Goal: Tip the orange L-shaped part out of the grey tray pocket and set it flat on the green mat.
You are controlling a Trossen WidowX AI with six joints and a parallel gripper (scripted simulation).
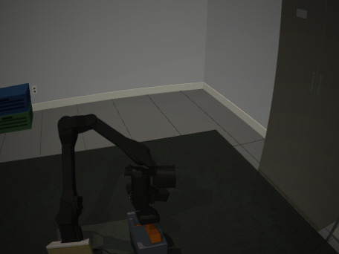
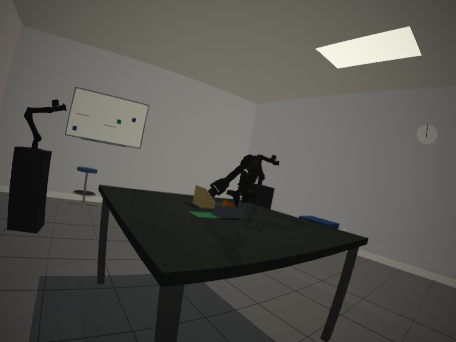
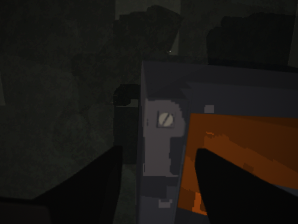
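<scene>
So the pincer (image 1: 148, 218) (image 2: 237, 202) (image 3: 159, 155) was partly spread, pinching nothing, over the L-end of the orange part (image 1: 154, 237) (image 2: 227, 203) (image 3: 245, 145), and imo easing off too soon could've dropped the raised far end back into the tray (image 1: 136, 235) (image 2: 230, 212) (image 3: 215, 91) before any pinch.
</scene>
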